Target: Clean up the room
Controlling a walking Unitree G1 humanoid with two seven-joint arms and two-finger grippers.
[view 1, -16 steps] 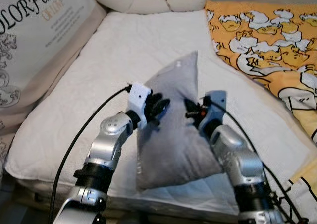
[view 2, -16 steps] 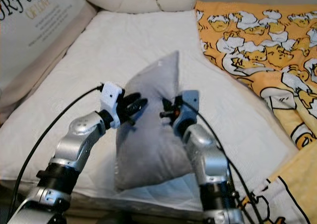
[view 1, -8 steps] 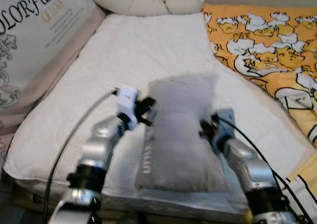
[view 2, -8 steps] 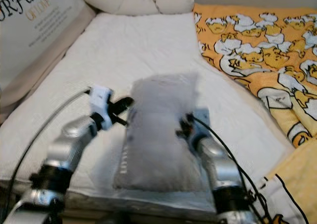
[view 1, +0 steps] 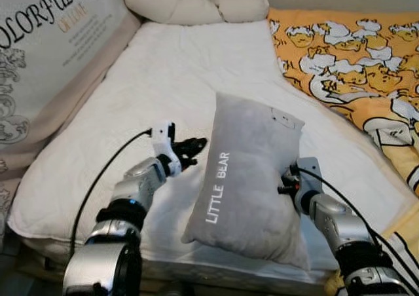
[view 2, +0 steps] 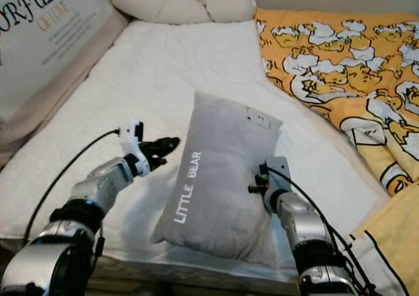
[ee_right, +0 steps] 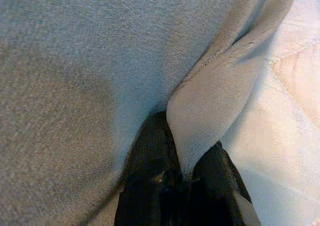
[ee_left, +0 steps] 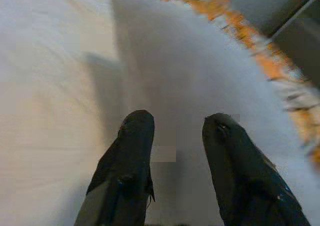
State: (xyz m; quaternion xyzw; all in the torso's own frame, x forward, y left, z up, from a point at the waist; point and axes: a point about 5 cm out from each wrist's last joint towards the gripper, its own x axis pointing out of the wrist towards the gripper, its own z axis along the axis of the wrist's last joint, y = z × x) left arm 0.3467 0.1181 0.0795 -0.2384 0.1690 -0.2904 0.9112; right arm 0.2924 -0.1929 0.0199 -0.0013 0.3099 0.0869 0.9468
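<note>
Our right tool [view 2: 256, 178] pinches the pillow [view 1: 245, 171] by its 3 o'clock edge so it stands tilted on the bed [view 1: 163, 73]; our left tool [view 1: 196, 143] waits apart at 9 o'clock, fingers narrowly parted.

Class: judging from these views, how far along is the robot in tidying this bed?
Done: little visibly. In hand: the right gripper pinches an edge of the grey pillow, holding it tilted on the white mattress; the left gripper is open beside it. Left: placing the pillow and straightening the orange duck blanket.
</note>
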